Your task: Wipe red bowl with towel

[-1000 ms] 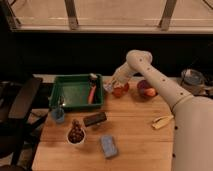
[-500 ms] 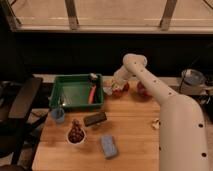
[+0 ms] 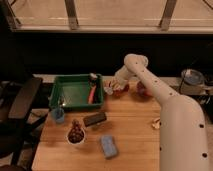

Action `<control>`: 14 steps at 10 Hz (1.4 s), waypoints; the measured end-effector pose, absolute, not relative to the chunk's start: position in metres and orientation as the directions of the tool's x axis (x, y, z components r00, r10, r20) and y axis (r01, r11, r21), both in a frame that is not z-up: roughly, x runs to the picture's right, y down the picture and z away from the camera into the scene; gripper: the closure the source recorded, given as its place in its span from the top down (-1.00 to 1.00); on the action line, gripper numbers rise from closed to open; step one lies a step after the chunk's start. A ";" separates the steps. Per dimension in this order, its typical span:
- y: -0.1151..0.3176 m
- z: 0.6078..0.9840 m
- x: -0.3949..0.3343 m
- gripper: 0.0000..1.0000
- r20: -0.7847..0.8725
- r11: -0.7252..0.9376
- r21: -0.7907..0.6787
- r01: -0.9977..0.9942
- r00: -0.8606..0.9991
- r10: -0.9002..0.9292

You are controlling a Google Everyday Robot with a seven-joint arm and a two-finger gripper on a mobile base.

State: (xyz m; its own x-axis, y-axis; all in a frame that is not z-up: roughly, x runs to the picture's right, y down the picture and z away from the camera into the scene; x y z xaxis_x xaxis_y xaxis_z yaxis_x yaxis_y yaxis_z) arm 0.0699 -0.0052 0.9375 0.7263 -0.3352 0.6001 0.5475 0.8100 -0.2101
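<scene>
Pincer is clamped tight on the towel at the counter's back edge, just right of the green tray. Red bowl sits against the pincer, w/ a darker round item near on its right. Bare wood shows btwn blue sponge and arm.

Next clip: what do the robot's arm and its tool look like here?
The arm is smooth and white, built of thick rounded tubular segments with a bulbous joint at the far bend; no cables show, just small dark dots along the segments. The tool at its tip is small and pale, at the red bowl just right of the green tray.
</scene>
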 end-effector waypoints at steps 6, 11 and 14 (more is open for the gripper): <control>-0.004 0.950 0.101 -1.00 0.479 0.759 -0.316 0.569 0.786 -0.390; -0.019 0.978 0.093 -1.00 0.467 0.782 -0.275 0.560 0.788 -0.401; -0.006 0.986 0.071 -1.00 0.508 0.785 -0.252 0.566 0.768 -0.391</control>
State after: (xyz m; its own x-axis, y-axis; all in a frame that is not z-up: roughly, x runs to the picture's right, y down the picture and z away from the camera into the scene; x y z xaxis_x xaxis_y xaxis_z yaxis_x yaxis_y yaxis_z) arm 0.0708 -0.0063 0.9865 0.7677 -0.3908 0.5079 0.5663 0.7846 -0.2523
